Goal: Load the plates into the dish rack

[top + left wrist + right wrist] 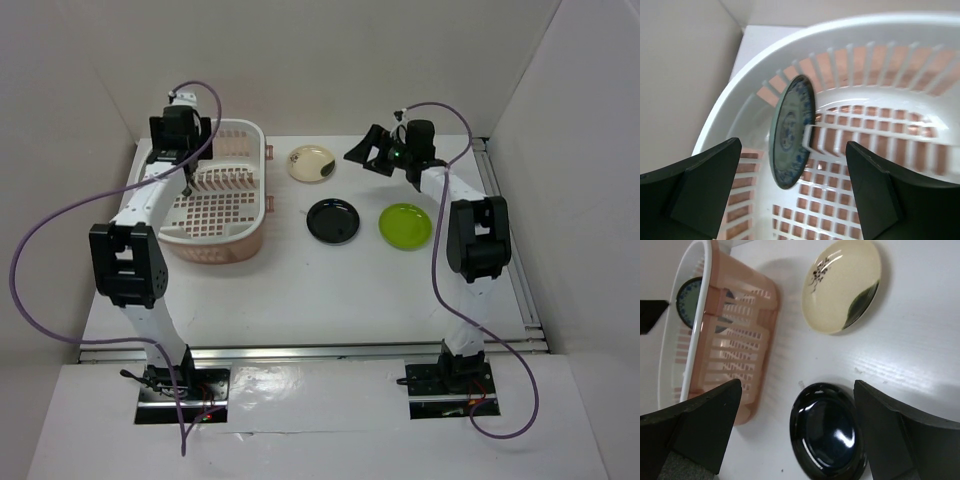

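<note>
**A:** The left gripper (792, 144): how do its fingers stand?

**B:** Spread wide, with nothing between them. It hangs over the left end of the rack (262, 175), pointing down into it.

**A:** And the blue plate (790, 132)?

**B:** It is inside the rack, up on its edge close to the curved left wall. It seems to lean on a white peg (811, 137). In the left wrist view it shows between the two fingers and is apart from both.

**A:** What about the right gripper (797, 382)?

**B:** That one is open too, and empty. It hovers above the table (330, 290), over the bare strip to the right of the cream plate (842, 287) and behind the black plate (827, 432).

**A:** How do those two lie?

**B:** They lie flat on the table, right of the rack. The cream one, with its dark mark, is toward the back, just beside the rack's right end. The black one is nearer the arms and apart from the cream one.

**A:** And the green plate (405, 225)?

**B:** It also lies flat, to the right of the black one. The two are near each other but not touching.

**A:** Where does the rack itself sit?

**B:** It sits at the back left of the table, a white basket in a pinkish tray. The blue plate is the only plate in it.
</note>
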